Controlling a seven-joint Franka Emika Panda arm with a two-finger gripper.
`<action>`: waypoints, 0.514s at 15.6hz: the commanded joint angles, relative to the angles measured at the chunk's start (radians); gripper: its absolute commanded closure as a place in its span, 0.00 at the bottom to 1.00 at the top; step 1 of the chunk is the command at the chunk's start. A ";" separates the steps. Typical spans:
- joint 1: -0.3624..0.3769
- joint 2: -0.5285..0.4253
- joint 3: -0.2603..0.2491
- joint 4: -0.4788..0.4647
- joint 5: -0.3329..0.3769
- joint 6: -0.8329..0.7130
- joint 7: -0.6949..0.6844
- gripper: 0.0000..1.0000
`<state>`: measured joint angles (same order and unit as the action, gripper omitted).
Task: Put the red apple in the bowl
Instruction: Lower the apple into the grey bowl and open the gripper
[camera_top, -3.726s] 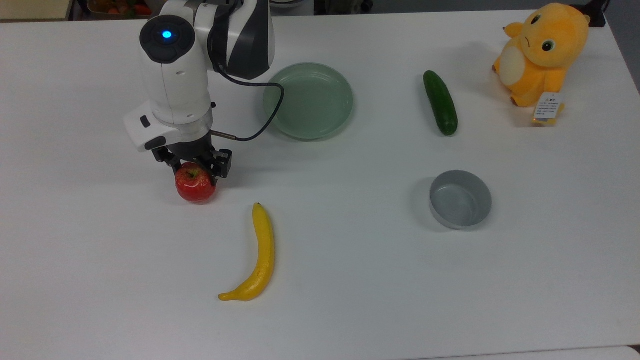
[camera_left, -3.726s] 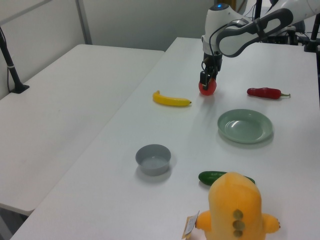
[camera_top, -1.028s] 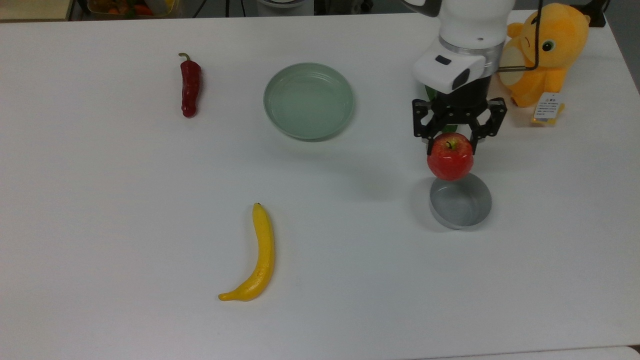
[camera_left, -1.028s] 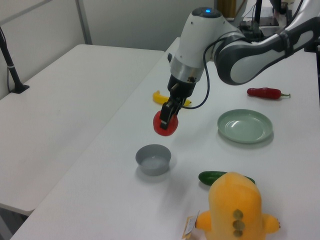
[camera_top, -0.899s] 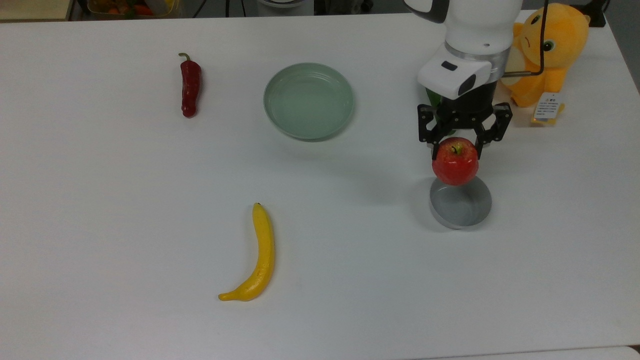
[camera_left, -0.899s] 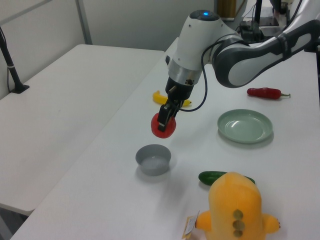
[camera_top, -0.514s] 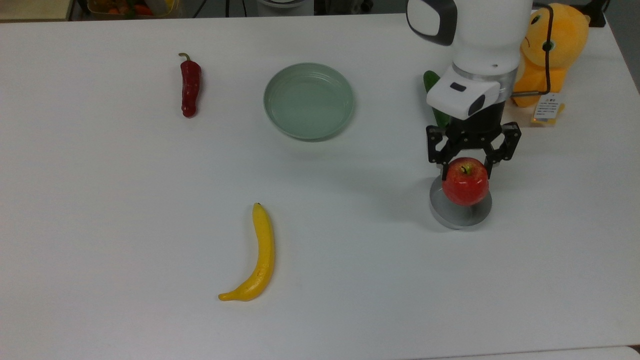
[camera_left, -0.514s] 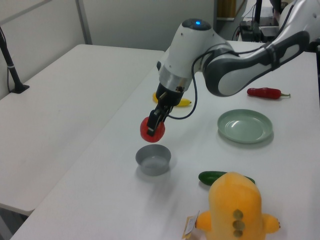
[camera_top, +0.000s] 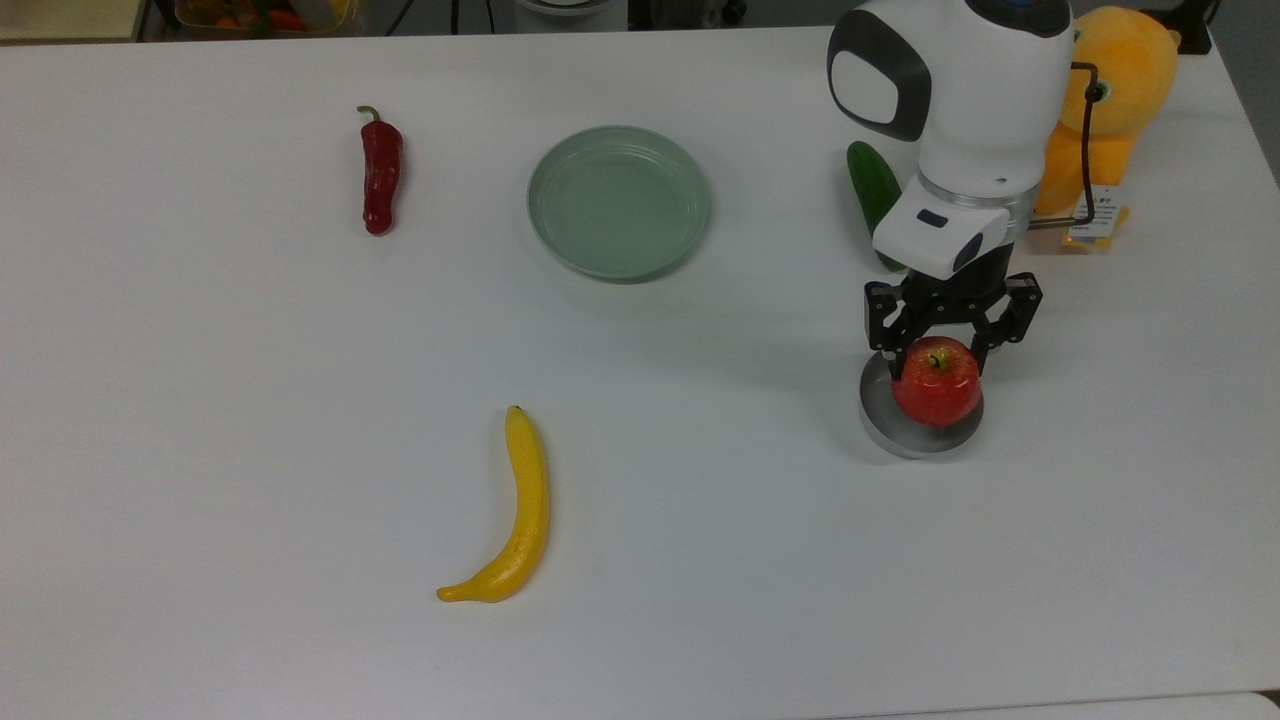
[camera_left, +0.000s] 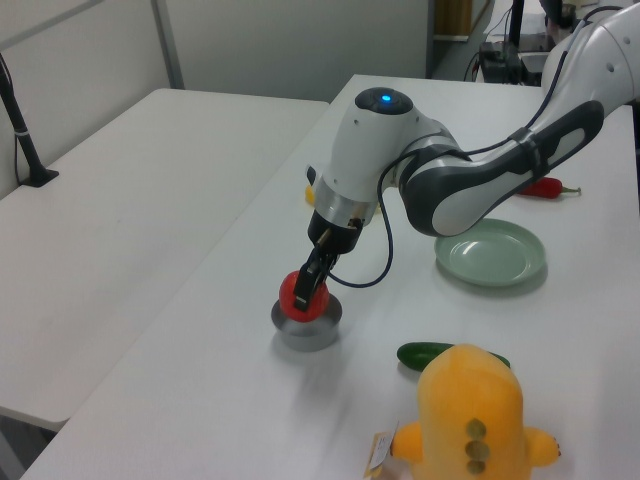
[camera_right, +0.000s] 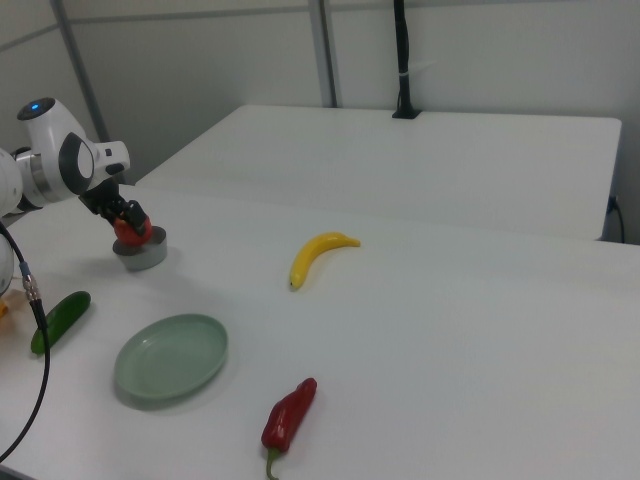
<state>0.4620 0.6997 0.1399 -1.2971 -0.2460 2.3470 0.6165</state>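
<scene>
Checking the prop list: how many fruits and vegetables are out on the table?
4: round red apple in the fingers over the small grey bowl; long yellow banana nearer the top view's bottom; dark red chili pepper and green cucumber along its top.

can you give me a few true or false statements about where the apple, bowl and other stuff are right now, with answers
1. The gripper is shut on the red apple. True.
2. The red apple is over the pale green plate. False: it is at the grey bowl, which stands apart from the plate.
3. The banana lies inside the plate. False: it lies on the bare table, and the plate holds nothing.
4. In the top view, the chili pepper lies to the left of the plate. True.
5. The cucumber sits in the bowl. False: it lies on the table, near the orange plush toy.
</scene>
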 joint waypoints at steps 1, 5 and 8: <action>0.018 0.012 -0.010 0.022 -0.022 0.009 0.023 0.11; 0.017 0.012 -0.010 0.019 -0.022 0.015 0.022 0.00; 0.011 0.011 -0.008 0.019 -0.022 0.015 0.022 0.00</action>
<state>0.4685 0.7009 0.1398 -1.2948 -0.2464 2.3470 0.6165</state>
